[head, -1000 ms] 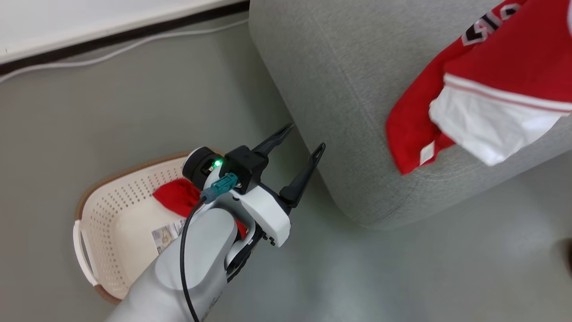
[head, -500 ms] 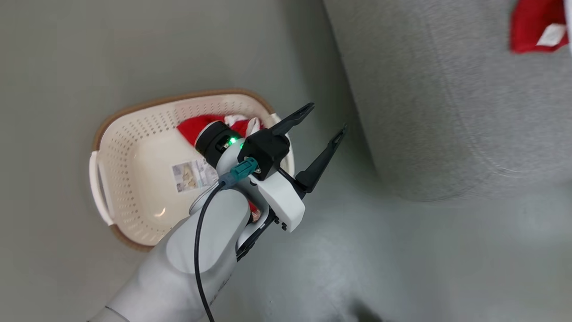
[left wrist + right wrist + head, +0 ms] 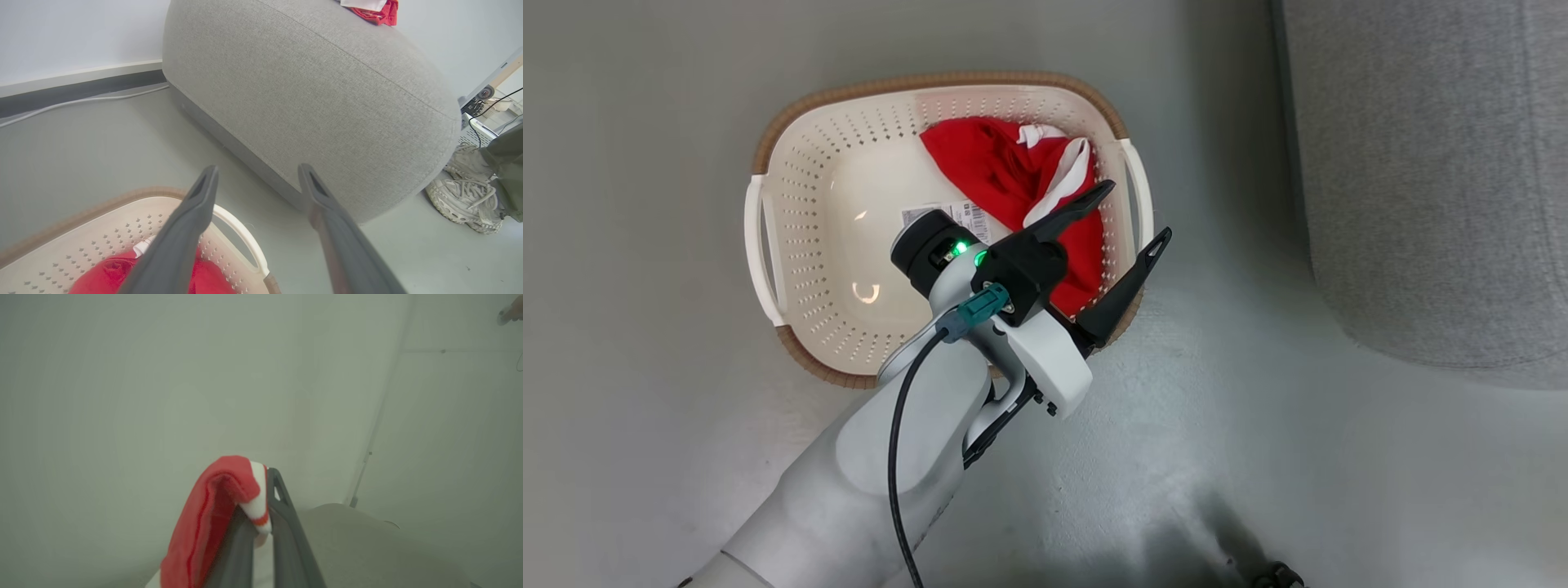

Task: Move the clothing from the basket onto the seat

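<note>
The cream basket (image 3: 931,82) stands on the grey floor, and one red piece of clothing (image 3: 1005,171) with white trim lies crumpled in its right half. My left gripper (image 3: 1135,214) hangs open above the basket's right handle, empty. In the left wrist view that gripper (image 3: 257,169) points at the grey seat (image 3: 318,90), with the basket (image 3: 81,237) below it. Another red garment (image 3: 378,11) rests on top of the seat. My right gripper (image 3: 259,498) is shut on red clothing (image 3: 212,514) with a white edge, which drapes over its left finger.
The seat (image 3: 1421,163) stands right of the basket with a strip of floor between them. A person's pale shoes (image 3: 466,196) stand beside the seat's far corner. A white cable (image 3: 81,102) runs along the dark skirting at the wall.
The head camera has swung, bringing the basket to the middle of the picture and pushing the seat to the right edge. My left gripper stays open, now over the basket's right side.
</note>
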You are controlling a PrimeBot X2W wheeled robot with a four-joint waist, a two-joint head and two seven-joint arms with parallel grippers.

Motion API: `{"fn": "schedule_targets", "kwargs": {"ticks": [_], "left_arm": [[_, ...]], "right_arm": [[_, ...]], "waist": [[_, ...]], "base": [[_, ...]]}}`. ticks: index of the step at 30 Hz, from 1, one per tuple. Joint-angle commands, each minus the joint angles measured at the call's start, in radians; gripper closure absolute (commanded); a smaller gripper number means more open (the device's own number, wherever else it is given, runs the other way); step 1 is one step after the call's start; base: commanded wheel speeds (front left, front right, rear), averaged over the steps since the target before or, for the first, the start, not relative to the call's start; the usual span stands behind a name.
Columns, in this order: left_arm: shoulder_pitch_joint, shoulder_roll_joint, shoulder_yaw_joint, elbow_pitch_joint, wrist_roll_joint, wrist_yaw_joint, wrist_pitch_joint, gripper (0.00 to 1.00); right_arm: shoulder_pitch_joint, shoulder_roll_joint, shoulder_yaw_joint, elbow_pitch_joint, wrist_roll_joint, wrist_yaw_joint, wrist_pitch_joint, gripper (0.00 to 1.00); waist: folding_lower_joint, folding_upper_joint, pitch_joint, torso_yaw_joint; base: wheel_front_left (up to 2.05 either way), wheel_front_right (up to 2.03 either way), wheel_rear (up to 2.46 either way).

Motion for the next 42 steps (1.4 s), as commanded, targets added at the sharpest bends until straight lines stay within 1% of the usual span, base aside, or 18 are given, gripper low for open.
{"fn": "schedule_targets", "kwargs": {"ticks": [1, 4, 7, 10, 12, 17, 22, 25, 26, 27, 28, 35, 42], "left_arm": [[-0.018, -0.004, 0.02, -0.026, 0.013, -0.007, -0.006, 0.0], [-0.016, -0.004, 0.026, -0.025, 0.02, -0.007, -0.006, 0.0], [-0.014, -0.004, 0.029, -0.024, 0.025, -0.007, -0.006, 0.0], [-0.018, -0.005, 0.032, -0.029, 0.025, -0.007, -0.006, 0.0], [-0.02, -0.005, 0.032, -0.033, 0.025, -0.007, -0.006, 0.0], [-0.021, -0.005, 0.03, -0.041, 0.017, -0.007, -0.006, 0.0], [-0.015, -0.005, 0.032, -0.044, 0.012, -0.007, -0.006, 0.0], [-0.011, -0.005, 0.032, -0.046, 0.011, -0.007, -0.006, 0.0], [-0.01, -0.005, 0.032, -0.047, 0.011, -0.007, -0.006, 0.0], [-0.009, -0.005, 0.033, -0.048, 0.01, -0.007, -0.006, 0.0], [-0.009, -0.005, 0.033, -0.049, 0.009, -0.007, -0.006, 0.0], [0.001, -0.005, 0.04, -0.057, 0.002, -0.007, -0.006, 0.0], [0.038, -0.005, 0.065, -0.066, -0.008, -0.007, -0.006, 0.0]], "right_arm": [[0.039, -0.014, -0.028, 0.012, -0.028, 0.004, -0.005, 1.0], [0.047, 0.004, -0.021, 0.09, -0.044, 0.004, -0.003, 1.0], [0.056, 0.014, 0.002, 0.177, -0.032, 0.004, 0.0, 1.0], [0.103, 0.033, 0.03, 0.25, -0.009, 0.004, -0.002, 1.0], [0.143, 0.048, 0.049, 0.275, 0.009, 0.004, -0.003, 1.0], [0.22, 0.074, 0.079, 0.288, 0.059, 0.004, -0.005, 1.0], [0.312, 0.109, 0.114, 0.265, 0.124, 0.004, -0.005, 1.0], [0.357, 0.115, 0.126, 0.239, 0.158, 0.004, -0.005, 1.0], [0.368, 0.115, 0.129, 0.228, 0.168, 0.004, -0.005, 0.58], [0.379, 0.115, 0.133, 0.218, 0.177, 0.004, -0.005, 0.05], [0.387, 0.115, 0.135, 0.208, 0.187, 0.004, -0.005, 0.0], [0.43, 0.132, 0.17, 0.125, 0.26, 0.004, -0.005, 0.0], [0.54, 0.157, 0.253, 0.025, 0.341, 0.004, -0.005, 0.0]], "waist": [[0.0, 0.0, 0.02, 0.013], [0.0, 0.0, 0.024, 0.012], [0.0, 0.0, 0.026, 0.014], [0.0, 0.0, 0.023, 0.017], [0.0, 0.0, 0.019, 0.019], [0.0, 0.0, 0.009, 0.022], [0.0, 0.0, -0.007, 0.018], [0.0, 0.0, -0.015, 0.017], [0.0, 0.0, -0.018, 0.017], [0.0, 0.0, -0.022, 0.016], [0.0, 0.0, -0.024, 0.015], [0.0, 0.0, -0.06, 0.013], [0.0, 0.0, -0.142, 0.021]], "base": [[0.0, 0.0, 0.0], [0.0, 0.0, 0.0], [0.0, 0.0, 0.0], [0.0, 0.0, 0.0], [0.0, 0.0, 0.0], [0.0, 0.0, 0.0], [0.0, 0.0, 0.0], [0.0, 0.0, 0.0], [0.0, 0.0, 0.0], [0.0, 0.0, 0.0], [0.0, 0.0, 0.0], [0.0, 0.0, 0.0], [0.0, 0.0, 0.0]]}}
